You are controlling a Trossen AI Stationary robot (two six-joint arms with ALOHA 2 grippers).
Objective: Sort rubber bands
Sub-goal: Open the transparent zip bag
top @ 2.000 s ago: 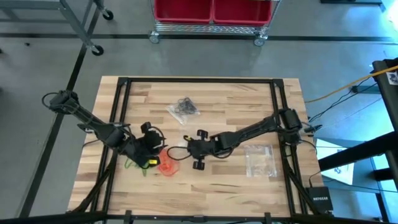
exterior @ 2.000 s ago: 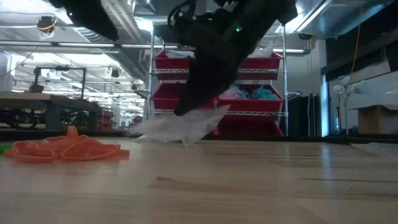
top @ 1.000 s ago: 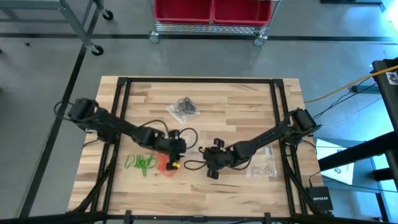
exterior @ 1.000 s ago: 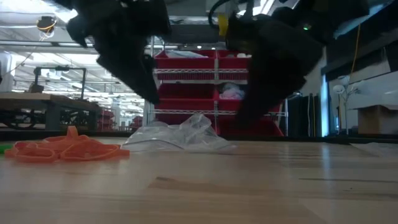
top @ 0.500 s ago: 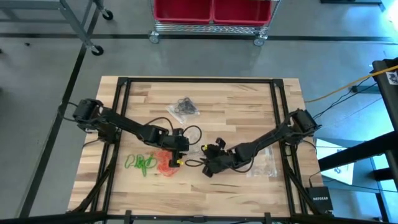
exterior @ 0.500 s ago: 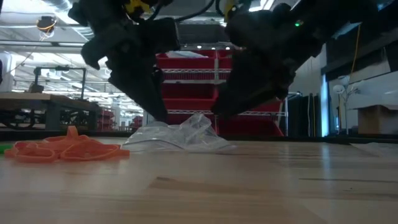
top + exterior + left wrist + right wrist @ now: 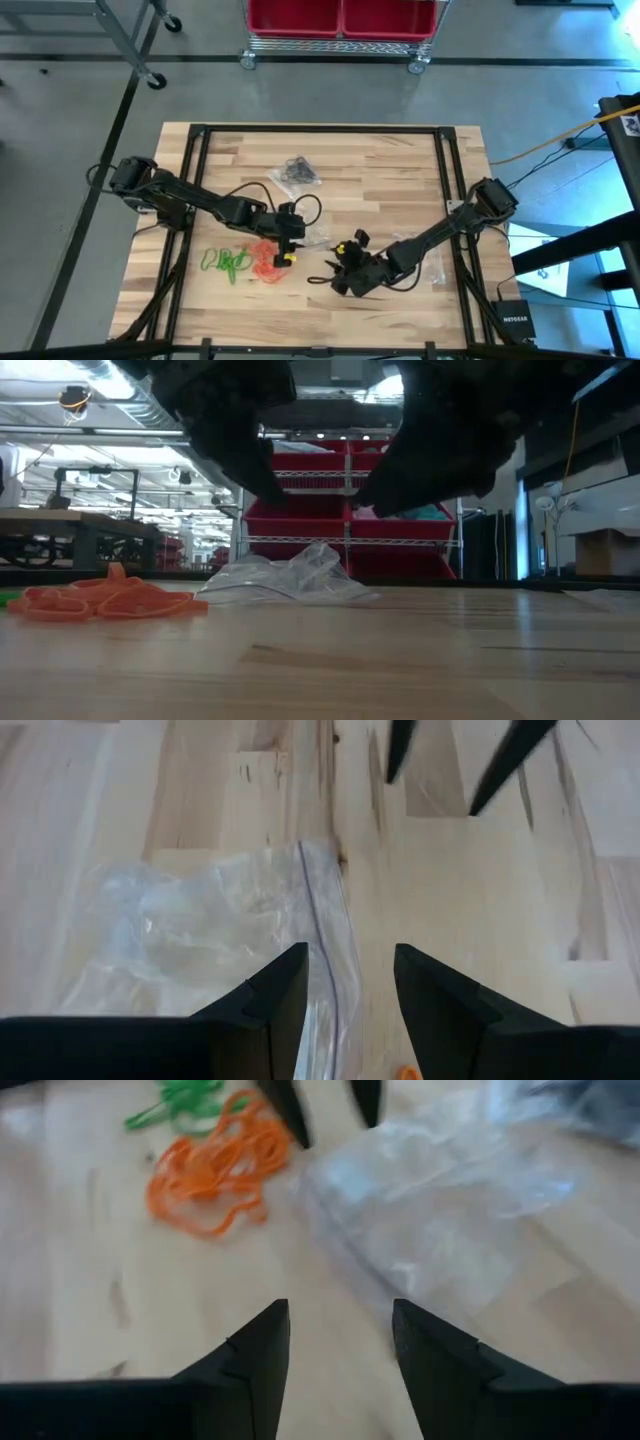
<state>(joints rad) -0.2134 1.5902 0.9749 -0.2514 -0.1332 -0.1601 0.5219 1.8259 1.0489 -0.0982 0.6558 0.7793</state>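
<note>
1. Two grippers, left gripper (image 7: pixel 291 240) and right gripper (image 7: pixel 340 268), hover with jaws spread, holding nothing.
2. Clear bag (image 7: pixel 290 575) lies between them.
3. Orange rubber bands (image 7: pixel 266 258) and green rubber bands (image 7: pixel 227 263) lie beside the left gripper.

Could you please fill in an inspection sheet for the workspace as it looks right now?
Surface: wooden table, inside a black frame.
Job's things: orange rubber bands and green rubber bands lie in separate heaps; black rubber bands are in a clear bag.
Clutter: empty clear bag mid-table; another clear bag under the right arm.
Grippers: left claw and right claw open, holding nothing, facing across the empty bag.
Cables: yellow cable hanging from above.
Surroundings: red bins on a wire rack.
</note>
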